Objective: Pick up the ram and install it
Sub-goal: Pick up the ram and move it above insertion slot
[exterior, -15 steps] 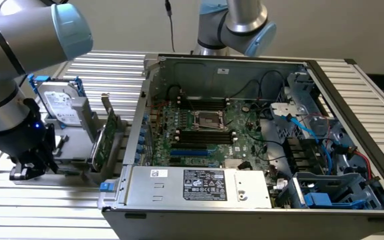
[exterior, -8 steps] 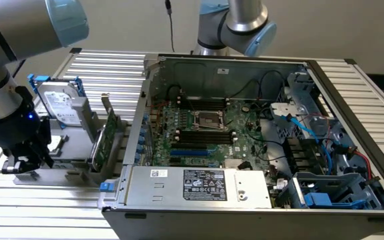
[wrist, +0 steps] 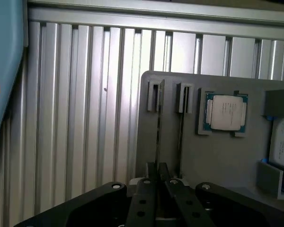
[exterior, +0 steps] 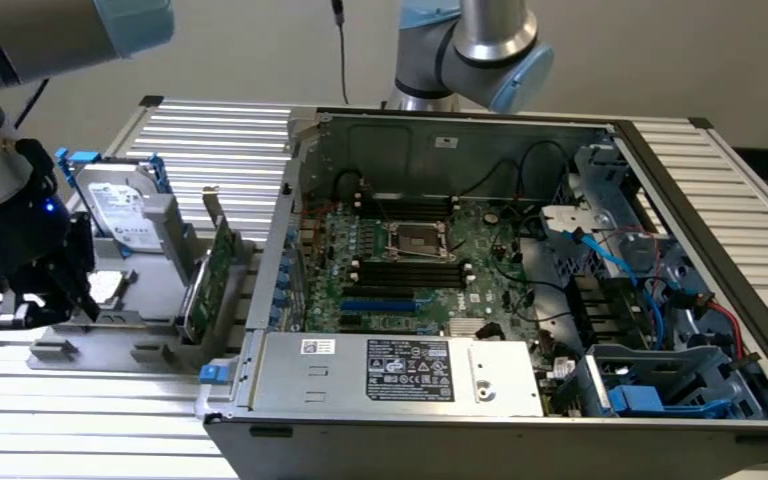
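Looks like our end effector [wrist: 157, 171] is pinched shut on the ram [wrist: 158, 125], its long axis running straight ahead.

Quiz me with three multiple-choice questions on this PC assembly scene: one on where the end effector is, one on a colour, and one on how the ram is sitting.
1. Relative to the computer case, where is the end effector?
A. inside the case
B. at the parts holder beside the case
C. on the far side of the case from the holder

2. What colour is the parts holder?
A. red
B. grey
C. yellow

3. How does the ram sit?
A. flat on the table
B. pushed into a motherboard slot
C. on edge in the gripper

Answers:
1. B, because the wrist view shows the holder directly at the end effector, and the exterior view places it outside the case, on that view's left.
2. B, because its bare surface is plain grey.
3. C, because the wrist view shows the ram edge-on, held in the gripper and clear of the slot posts.
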